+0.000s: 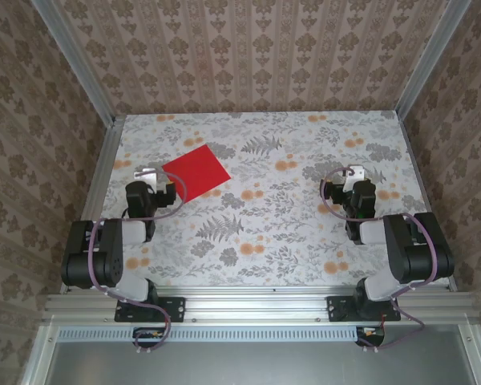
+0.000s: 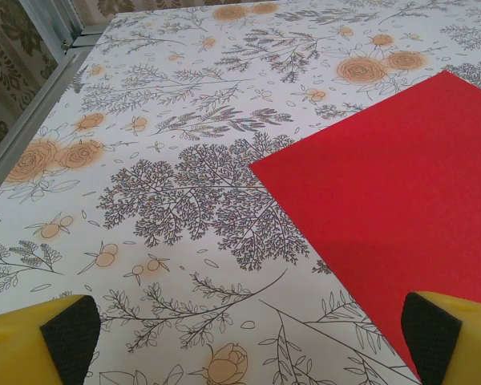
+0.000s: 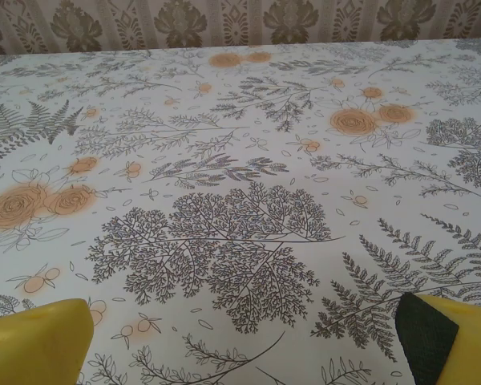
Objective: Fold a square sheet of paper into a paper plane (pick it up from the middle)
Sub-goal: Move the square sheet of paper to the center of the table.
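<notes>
The square sheet of paper (image 1: 196,170) is bright red and lies flat and unfolded on the floral table, turned like a diamond at the back left. My left gripper (image 1: 149,174) hovers just left of the sheet's near-left corner, open and holding nothing. From the left wrist the red sheet (image 2: 401,184) fills the right side, and the left gripper (image 2: 251,341) stands wide with its right fingertip (image 2: 433,337) over the paper's edge. My right gripper (image 1: 353,178) hangs over the right half of the table, far from the sheet. Through the right wrist camera the right gripper (image 3: 240,341) is open above bare cloth.
The floral tablecloth (image 1: 264,233) covers the whole work surface. Aluminium frame rails (image 1: 104,160) run along the left and right edges, with patterned walls behind them and at the back. Both arm bases sit on the near rail (image 1: 256,305).
</notes>
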You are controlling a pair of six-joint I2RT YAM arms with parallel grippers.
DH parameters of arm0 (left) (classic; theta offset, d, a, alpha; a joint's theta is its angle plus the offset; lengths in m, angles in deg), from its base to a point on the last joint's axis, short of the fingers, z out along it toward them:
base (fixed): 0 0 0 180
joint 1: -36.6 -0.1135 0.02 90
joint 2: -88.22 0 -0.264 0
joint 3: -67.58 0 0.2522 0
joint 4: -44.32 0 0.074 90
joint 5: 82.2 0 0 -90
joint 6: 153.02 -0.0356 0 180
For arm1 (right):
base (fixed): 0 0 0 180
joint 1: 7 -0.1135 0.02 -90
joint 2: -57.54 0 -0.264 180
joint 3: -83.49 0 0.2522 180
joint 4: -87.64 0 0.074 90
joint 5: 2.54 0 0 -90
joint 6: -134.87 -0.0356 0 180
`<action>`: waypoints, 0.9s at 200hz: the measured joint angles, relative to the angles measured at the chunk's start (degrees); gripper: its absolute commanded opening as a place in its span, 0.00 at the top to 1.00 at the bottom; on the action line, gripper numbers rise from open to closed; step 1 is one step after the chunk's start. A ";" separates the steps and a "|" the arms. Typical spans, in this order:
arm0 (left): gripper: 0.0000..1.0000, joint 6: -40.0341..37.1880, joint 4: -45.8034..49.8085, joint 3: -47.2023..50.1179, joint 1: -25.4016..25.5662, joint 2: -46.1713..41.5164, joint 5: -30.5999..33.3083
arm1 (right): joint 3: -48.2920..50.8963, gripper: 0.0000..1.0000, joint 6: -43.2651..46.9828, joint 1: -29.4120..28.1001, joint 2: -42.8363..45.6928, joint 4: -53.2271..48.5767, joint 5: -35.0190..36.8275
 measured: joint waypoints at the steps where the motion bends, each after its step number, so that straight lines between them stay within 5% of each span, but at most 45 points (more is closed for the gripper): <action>1: 0.00 0.00 0.00 0.00 0.00 0.00 0.00 | 0.00 0.00 0.00 0.00 0.00 0.02 0.00; 180: 0.00 0.02 1.88 0.00 0.00 -2.12 0.68 | 0.04 0.00 -0.24 -0.28 1.92 -1.25 2.03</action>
